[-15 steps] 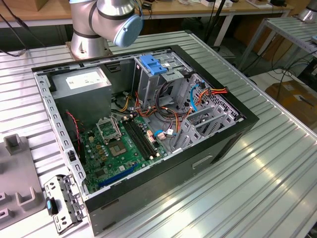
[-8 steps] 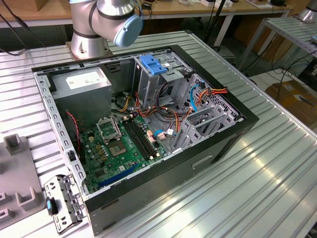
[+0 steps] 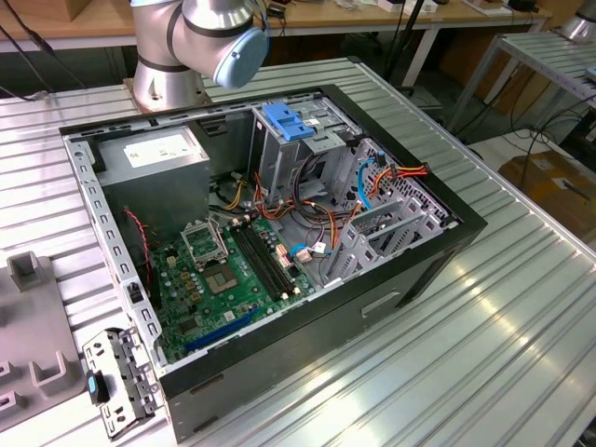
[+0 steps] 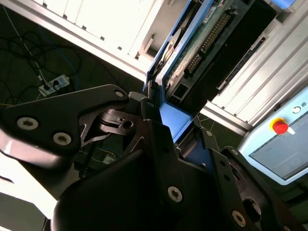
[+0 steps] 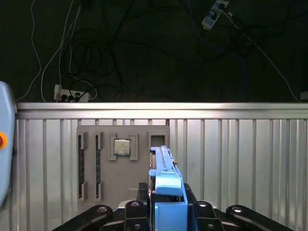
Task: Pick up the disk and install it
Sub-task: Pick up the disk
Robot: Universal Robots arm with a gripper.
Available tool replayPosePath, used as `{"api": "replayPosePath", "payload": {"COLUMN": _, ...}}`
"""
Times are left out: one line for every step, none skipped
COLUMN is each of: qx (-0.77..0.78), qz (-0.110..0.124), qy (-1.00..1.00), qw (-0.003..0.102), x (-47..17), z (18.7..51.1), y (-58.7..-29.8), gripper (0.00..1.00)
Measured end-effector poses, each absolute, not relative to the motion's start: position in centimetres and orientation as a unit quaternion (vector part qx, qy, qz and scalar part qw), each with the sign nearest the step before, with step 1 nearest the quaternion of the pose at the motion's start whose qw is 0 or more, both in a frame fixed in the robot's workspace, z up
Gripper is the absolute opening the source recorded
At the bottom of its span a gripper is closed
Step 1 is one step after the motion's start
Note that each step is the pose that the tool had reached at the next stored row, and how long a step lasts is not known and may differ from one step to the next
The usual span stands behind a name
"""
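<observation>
In both wrist views my gripper [image 5: 166, 214] [image 4: 171, 132] is shut on the disk [image 5: 164, 168]. The disk stands on edge between the black fingers [image 5: 137, 209], its blue plastic side rail facing the first wrist camera. In the second wrist view the disk's green circuit-board underside [image 4: 204, 41] and blue rail [image 4: 169, 115] run away from the jaws. It hangs over the ribbed metal table, in front of a grey fixture plate [image 5: 122, 173]. How high it is above the table I cannot tell. In the exterior view the open computer case [image 3: 438, 251] lies on the table with the arm's base [image 3: 168, 65] behind it.
Inside the case are a metal drive cage with a blue top [image 3: 289, 121], a grey power-supply box [image 3: 158, 154], a green motherboard [image 3: 233, 270] and loose cables. A grey fixture [image 3: 28, 354] and a metal bracket [image 3: 116, 382] lie at the exterior view's left. The fixture plate holds a processor chip [image 5: 121, 147]. A pendant with a red button [image 4: 280, 126] sits nearby.
</observation>
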State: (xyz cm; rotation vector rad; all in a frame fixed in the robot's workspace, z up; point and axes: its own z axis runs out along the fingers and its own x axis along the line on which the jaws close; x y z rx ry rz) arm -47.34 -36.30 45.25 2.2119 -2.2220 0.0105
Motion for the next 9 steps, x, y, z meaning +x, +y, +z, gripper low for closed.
{"api": "replayPosePath", "payload": {"qx": 0.705, "qz": 0.003, "qy": -0.709, "qw": 0.003, "x": -47.34, "z": 45.26, "y": -36.30, "gripper": 0.37}}
{"api": "replayPosePath", "payload": {"qx": 0.705, "qz": 0.003, "qy": -0.709, "qw": 0.003, "x": -47.34, "z": 45.26, "y": -36.30, "gripper": 0.37}}
{"api": "replayPosePath", "payload": {"qx": 0.705, "qz": 0.003, "qy": -0.709, "qw": 0.003, "x": -47.33, "z": 45.29, "y": -36.30, "gripper": 0.37}}
{"api": "replayPosePath", "payload": {"qx": 0.705, "qz": 0.003, "qy": -0.709, "qw": 0.003, "x": -47.33, "z": 45.33, "y": -36.30, "gripper": 0.37}}
{"api": "replayPosePath", "payload": {"qx": 0.705, "qz": 0.003, "qy": -0.709, "qw": 0.003, "x": -47.33, "z": 45.38, "y": -36.30, "gripper": 0.37}}
{"api": "replayPosePath", "payload": {"qx": 0.706, "qz": 0.003, "qy": -0.709, "qw": 0.003, "x": -47.33, "z": 45.45, "y": -36.30, "gripper": 0.37}}
{"api": "replayPosePath", "payload": {"qx": 0.705, "qz": 0.003, "qy": -0.709, "qw": 0.004, "x": -47.33, "z": 45.51, "y": -36.30, "gripper": 0.37}}
{"api": "replayPosePath", "payload": {"qx": 0.705, "qz": 0.003, "qy": -0.709, "qw": 0.004, "x": -47.33, "z": 45.59, "y": -36.30, "gripper": 0.37}}
{"api": "replayPosePath", "payload": {"qx": 0.705, "qz": 0.003, "qy": -0.709, "qw": 0.004, "x": -47.33, "z": 45.67, "y": -36.30, "gripper": 0.37}}
